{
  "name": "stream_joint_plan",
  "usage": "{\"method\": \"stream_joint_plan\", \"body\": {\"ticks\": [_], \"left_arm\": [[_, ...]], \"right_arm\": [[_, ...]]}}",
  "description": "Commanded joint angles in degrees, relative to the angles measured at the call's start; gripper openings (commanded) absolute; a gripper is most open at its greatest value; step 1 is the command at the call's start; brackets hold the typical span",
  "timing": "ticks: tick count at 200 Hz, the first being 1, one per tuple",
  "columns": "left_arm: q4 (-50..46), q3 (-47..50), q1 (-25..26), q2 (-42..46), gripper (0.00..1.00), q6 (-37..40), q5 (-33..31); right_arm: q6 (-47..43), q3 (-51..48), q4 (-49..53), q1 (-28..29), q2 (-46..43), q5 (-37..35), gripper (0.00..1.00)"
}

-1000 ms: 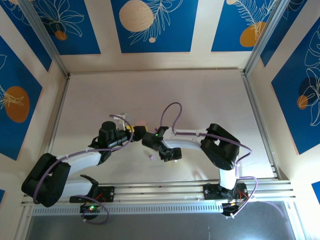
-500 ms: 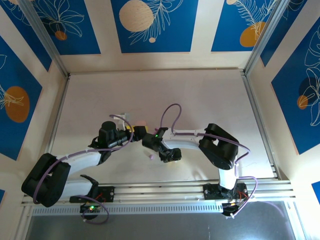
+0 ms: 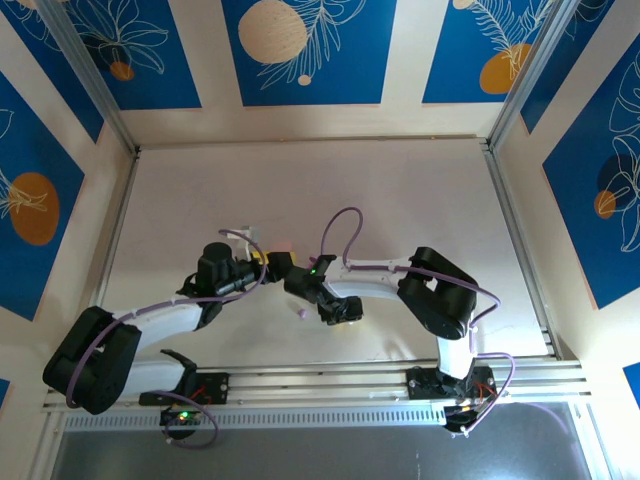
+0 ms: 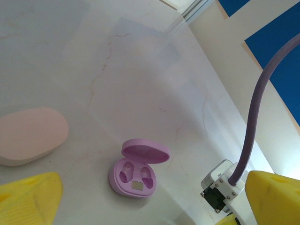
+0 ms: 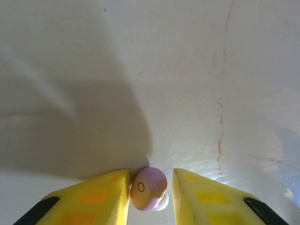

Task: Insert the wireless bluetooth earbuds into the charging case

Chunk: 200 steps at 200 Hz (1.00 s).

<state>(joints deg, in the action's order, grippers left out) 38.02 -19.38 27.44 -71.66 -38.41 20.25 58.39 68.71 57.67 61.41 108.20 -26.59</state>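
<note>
earbud [image 5: 149, 188] between fingers [image 5: 108, 190] of right hand [image 5: 151, 177], open case [image 4: 138, 174] near closed case [image 4: 29, 135]

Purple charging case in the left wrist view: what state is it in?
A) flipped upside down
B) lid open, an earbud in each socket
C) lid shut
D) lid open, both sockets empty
D: the purple charging case sits with its lid raised, and both sockets show as bare hollows.

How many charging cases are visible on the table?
2. An open purple case lies low in the left wrist view; a closed pink case lies at that view's left edge. The arms may hide others.
</note>
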Motion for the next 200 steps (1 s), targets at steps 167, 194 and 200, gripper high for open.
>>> {"method": "stream_joint_plan", "body": {"ticks": [167,194,200], "left_arm": [[-0.89,-0.02,0.16,0.06,1.0,1.39,-0.4],[-1.46,-1.04,0.17,-1.93,0.98,1.16,0.26],[-1.58,-1.3,0.16,-2.46,0.97,1.16,0.38]], "right_arm": [[-1.4,-1.07,-1.18,-0.96,-3.29,-2.19,0.17],[-2.96,-2.37,-3.73,-1.03,-6.84,-3.86,0.17],[-3.47,-2.66,-4.62,-1.1,-7.85,-4.27,0.17]]}}
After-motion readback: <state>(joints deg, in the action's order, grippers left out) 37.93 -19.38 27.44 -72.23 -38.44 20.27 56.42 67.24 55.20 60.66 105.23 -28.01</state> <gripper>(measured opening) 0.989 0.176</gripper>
